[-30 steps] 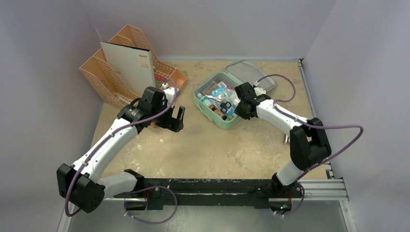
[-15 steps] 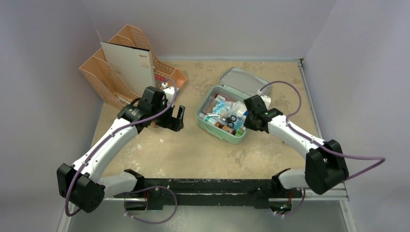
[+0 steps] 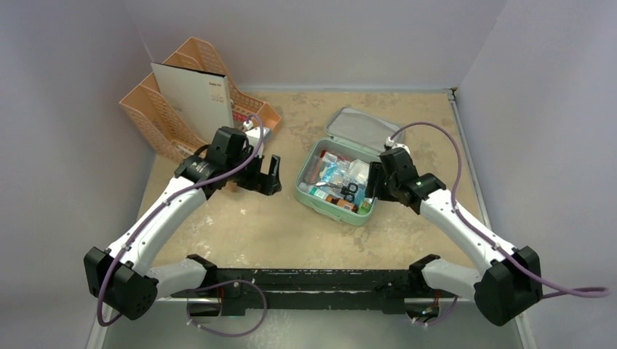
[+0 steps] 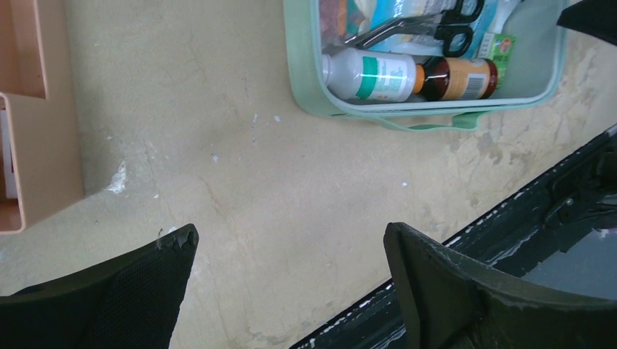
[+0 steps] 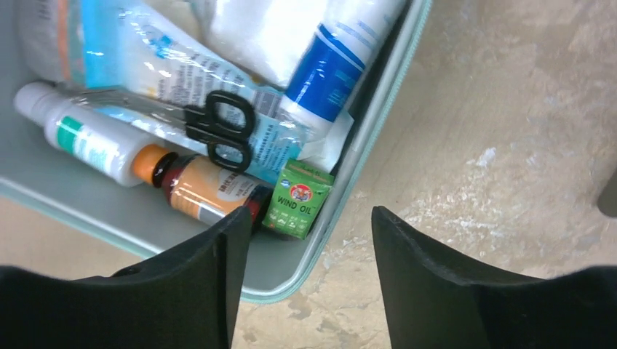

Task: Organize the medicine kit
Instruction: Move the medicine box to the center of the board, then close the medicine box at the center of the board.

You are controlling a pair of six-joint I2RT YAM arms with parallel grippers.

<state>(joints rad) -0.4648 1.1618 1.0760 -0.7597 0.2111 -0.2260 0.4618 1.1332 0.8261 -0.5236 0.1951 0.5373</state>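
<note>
The medicine kit, a mint-green case, lies open mid-table with its grey-lined lid flat behind it. Inside are black scissors, a white bottle, a brown bottle, a green "WIND OIL" box and a blue-and-white tube. My right gripper is at the case's right near corner. It is open, and the case's rim runs between its fingers without being pinched. My left gripper hangs open over bare table left of the kit, holding nothing.
A peach desk organizer holding a white board stands at the back left, just behind my left arm. A black rail runs along the near edge. Grey walls close in the table on three sides.
The case slid toward the near right with my right gripper on its rim, and the right jaws then spread apart. My left gripper shifted slightly right.
</note>
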